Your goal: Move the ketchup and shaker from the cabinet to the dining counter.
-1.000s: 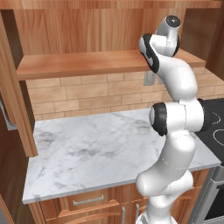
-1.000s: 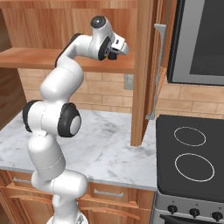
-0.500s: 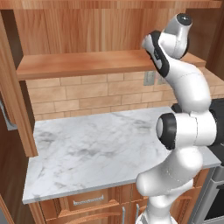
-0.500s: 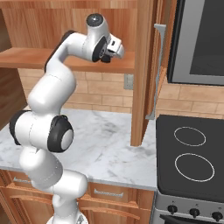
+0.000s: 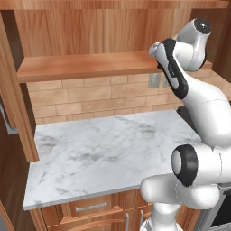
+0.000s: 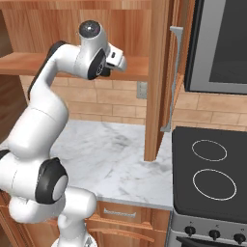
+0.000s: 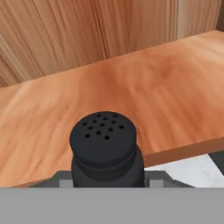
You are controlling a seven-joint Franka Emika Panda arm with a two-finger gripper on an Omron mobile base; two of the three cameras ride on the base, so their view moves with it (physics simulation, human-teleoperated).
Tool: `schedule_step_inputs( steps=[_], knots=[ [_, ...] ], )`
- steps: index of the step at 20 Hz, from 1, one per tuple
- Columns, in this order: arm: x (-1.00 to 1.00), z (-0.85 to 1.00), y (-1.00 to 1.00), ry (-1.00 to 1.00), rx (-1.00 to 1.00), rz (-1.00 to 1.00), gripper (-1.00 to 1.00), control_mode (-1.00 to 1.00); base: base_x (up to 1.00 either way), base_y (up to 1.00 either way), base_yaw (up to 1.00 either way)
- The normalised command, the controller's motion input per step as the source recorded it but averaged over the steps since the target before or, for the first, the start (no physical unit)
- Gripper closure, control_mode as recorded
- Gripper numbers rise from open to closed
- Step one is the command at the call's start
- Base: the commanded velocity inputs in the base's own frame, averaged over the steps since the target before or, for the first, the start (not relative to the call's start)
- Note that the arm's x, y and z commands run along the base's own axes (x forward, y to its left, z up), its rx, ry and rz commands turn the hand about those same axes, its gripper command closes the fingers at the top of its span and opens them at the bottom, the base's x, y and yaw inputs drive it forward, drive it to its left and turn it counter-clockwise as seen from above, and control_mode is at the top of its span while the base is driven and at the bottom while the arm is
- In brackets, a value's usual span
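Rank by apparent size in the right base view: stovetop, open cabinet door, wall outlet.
1. Stovetop and cabinet door: close, and the stovetop is cut off at the frame edge, so unranked.
2. Wall outlet, clearly smallest.

The shaker (image 7: pixel 105 146) is matt black, its top dotted with small holes. The cabinet (image 5: pixel 90 27) is reddish-brown streaked wood. The table (image 5: pixel 103 158) is white, grey-veined marble before tan brick tile (image 5: pixel 85 97).

Glossy white rounded arm (image 5: pixel 203 108) segments with black joint bands.
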Motion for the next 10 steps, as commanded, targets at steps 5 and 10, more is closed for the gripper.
schedule_step_inputs(
  steps=[5, 10],
  knots=[
    [-0.85, 0.0, 0.25, 0.0, 0.0, 0.03, 1.0, -1.0, 0.0, 0.0, 0.0],
    [-0.86, -0.04, 0.26, 0.0, 0.0, 0.02, 1.0, -1.0, 0.0, 0.0, 0.0]
  ],
)
